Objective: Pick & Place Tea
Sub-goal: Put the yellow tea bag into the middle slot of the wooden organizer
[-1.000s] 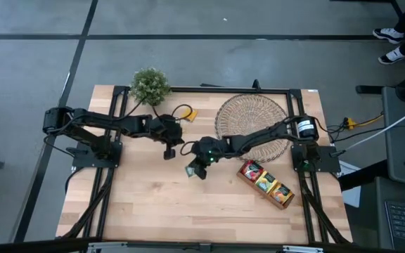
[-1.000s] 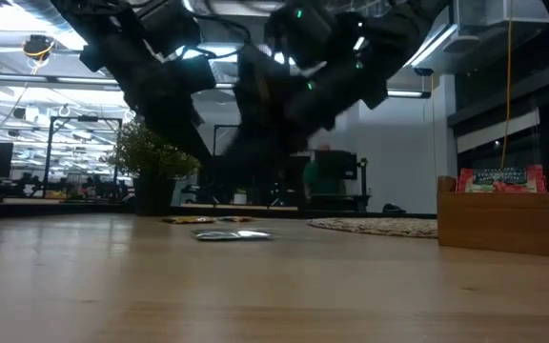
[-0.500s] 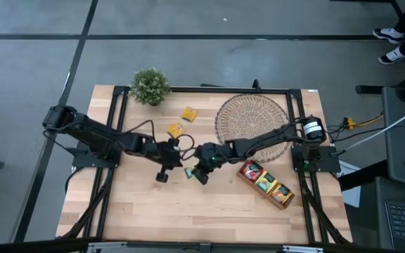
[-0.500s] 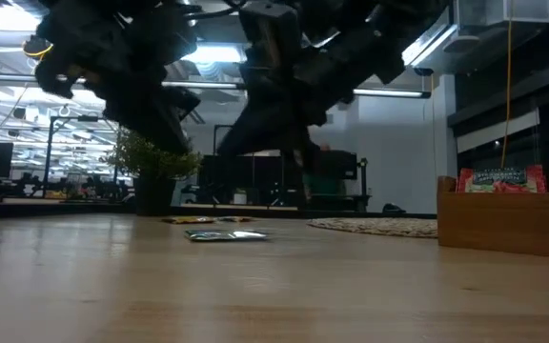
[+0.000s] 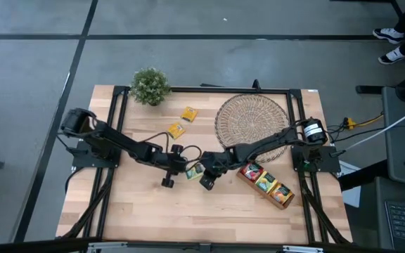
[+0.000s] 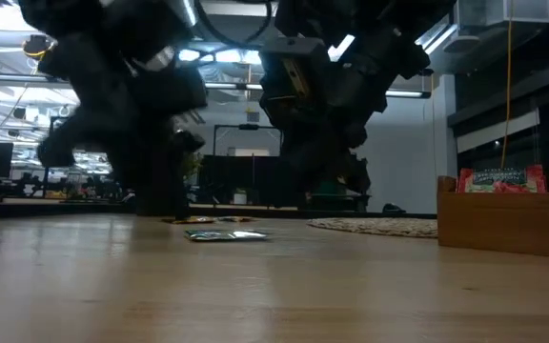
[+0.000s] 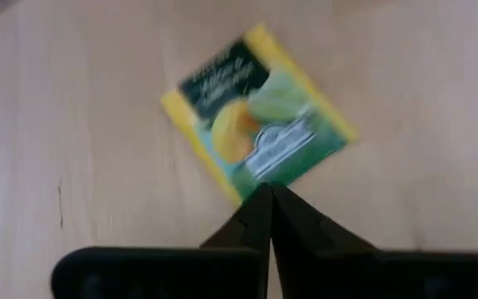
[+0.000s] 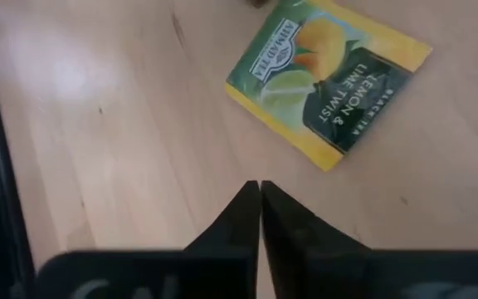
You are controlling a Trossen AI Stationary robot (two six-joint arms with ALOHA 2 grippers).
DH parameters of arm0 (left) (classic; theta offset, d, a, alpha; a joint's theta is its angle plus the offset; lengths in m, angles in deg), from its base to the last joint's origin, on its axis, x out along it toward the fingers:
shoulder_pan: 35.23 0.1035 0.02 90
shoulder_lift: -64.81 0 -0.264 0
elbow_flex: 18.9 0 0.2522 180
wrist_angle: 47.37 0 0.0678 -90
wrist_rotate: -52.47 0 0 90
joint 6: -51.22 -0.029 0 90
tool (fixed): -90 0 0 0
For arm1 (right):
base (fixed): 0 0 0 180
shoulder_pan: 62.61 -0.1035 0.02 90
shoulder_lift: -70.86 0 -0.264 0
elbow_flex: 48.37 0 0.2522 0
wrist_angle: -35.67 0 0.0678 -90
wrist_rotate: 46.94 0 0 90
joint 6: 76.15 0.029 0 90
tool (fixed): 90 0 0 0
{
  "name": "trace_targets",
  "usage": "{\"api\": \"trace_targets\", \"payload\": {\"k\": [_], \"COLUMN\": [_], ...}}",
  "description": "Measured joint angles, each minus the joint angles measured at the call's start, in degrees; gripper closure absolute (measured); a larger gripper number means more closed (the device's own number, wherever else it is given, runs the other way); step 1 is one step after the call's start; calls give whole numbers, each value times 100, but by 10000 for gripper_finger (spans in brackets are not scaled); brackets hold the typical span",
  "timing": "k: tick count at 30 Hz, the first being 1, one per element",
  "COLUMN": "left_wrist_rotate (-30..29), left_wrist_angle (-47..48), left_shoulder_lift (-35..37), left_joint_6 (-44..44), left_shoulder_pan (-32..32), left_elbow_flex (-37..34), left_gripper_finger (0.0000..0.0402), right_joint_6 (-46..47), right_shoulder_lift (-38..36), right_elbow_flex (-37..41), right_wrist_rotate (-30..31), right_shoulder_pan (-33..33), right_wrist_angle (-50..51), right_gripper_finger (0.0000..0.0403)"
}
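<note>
A green-and-yellow tea sachet lies flat mid-table, a square set cornerwise to the table's edges – no long axis. The left gripper and right gripper flank it, both pressed together, holding nothing – the sachet lies free.

The table is left bare from five to seven o'clock. The middle is crowded by the left gripper and right gripper, with a green sachet lying between them. One o'clock is taken by the woven mat, four o'clock by the wooden tray.
</note>
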Motion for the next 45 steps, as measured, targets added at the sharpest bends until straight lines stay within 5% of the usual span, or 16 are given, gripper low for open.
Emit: {"api": "trace_targets", "payload": {"k": [7, 19, 24, 36, 45], "left_wrist_rotate": [-274, -285, -343, -491, -489], "left_wrist_angle": [-127, -251, -596, -887, -872], "left_shoulder_lift": [-551, -547, -563, -588, -582], "left_joint_6": [39, 550, 786, 1197, 1198], "left_shoulder_pan": [70, 83, 86, 94, 92], "left_elbow_flex": [28, 5, -11, -20, -13], "left_gripper_finger": [399, 399, 399, 399, 397], "right_joint_6": [-221, 127, 216, 202, 76], "right_shoulder_lift": [0, 0, 1, 305, 345], "right_elbow_flex": [0, 0, 0, -7, 1], "right_wrist_rotate": [-2, -64, -350, -796, -693], "right_shoulder_pan": [145, 596, 703, 820, 815], "right_wrist_angle": [36, 498, 442, 289, 154], "right_gripper_finger": [367, 220, 196, 201, 331]}}
